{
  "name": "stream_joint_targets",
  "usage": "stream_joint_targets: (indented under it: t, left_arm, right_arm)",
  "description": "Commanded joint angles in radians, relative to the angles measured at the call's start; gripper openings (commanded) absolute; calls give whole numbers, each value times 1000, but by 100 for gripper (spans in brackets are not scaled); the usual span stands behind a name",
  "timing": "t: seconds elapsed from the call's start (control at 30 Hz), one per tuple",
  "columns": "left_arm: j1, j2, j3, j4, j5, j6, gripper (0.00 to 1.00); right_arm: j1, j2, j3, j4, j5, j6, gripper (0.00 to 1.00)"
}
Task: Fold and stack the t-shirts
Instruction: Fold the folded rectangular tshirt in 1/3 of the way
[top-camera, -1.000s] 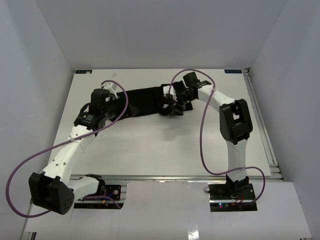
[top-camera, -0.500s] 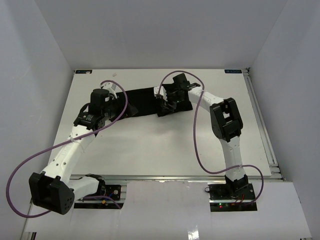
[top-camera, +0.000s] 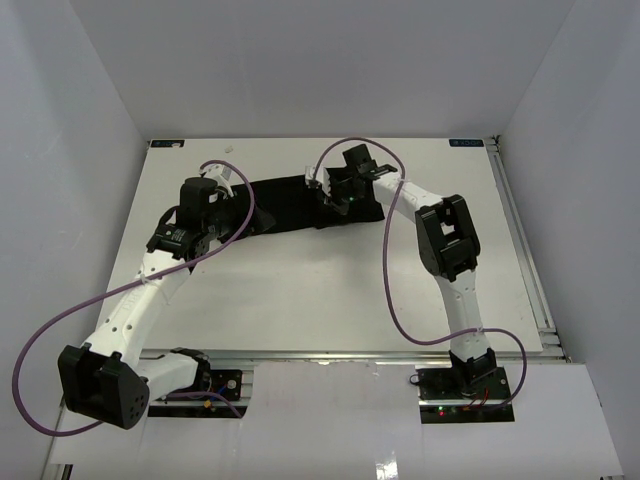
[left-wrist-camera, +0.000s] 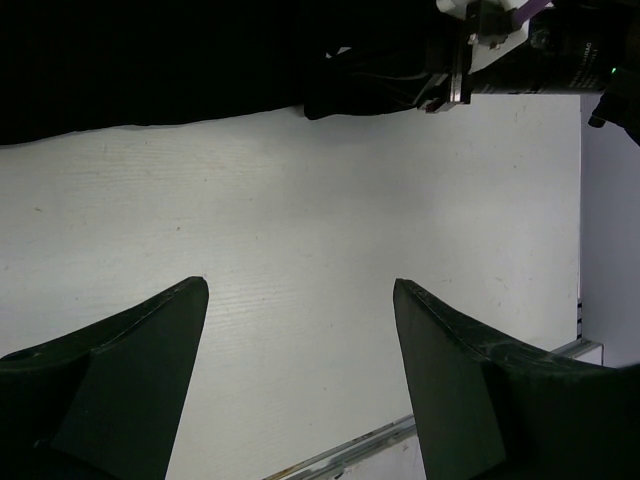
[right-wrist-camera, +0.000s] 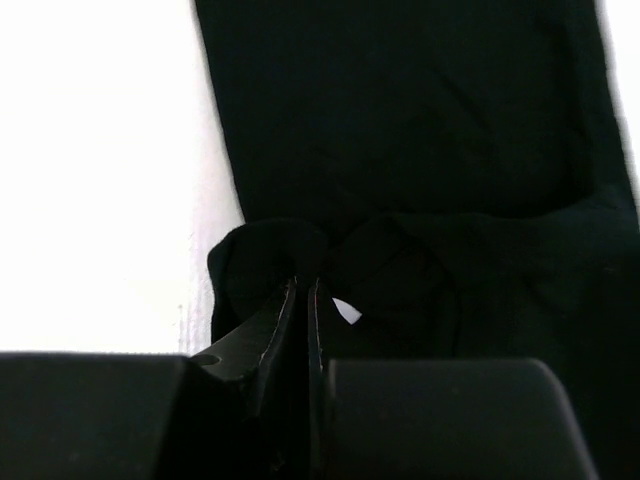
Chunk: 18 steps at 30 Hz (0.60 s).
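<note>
Now that the right tool (right-wrist-camera: 303, 288) has just clamped, it is pinching the plain black soft fabric t-shirt (top-camera: 285, 200) lying on the far white bench (top-camera: 330, 290), readying a fold; the left tool (left-wrist-camera: 300, 290) is hanging released

T-shirt (top-camera: 285, 205) on table (top-camera: 330, 290), far side.

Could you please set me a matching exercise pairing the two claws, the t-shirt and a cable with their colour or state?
Things:
1. left claw
2. right claw
3. t-shirt
4. cable

Colour or state:
A. purple, looping beside an arm
B. shut, pinching a bunch of black fabric
C. open above the white table
D. black, lying on the table's far part

Pairs: 1-C; 2-B; 3-D; 4-A
</note>
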Motion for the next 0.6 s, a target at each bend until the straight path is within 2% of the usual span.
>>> stream_joint_targets:
  t: [0.0,0.27,0.43,0.57]
  left_arm:
    - [8,-30,-6,9,14,8,86]
    - [12,-36,-4,6,16,6,86]
    - [14,-36,-10,8,19,-2,86]
    - [14,-30,-2,6,19,3,86]
  right_arm:
    - [-12,-95,9,152,-23,161,9]
    - [-12,-80,64,290,100,309,6]
    - [5,6,93,275,181,301,6]
    - [15,40,58,261,175,267,8]
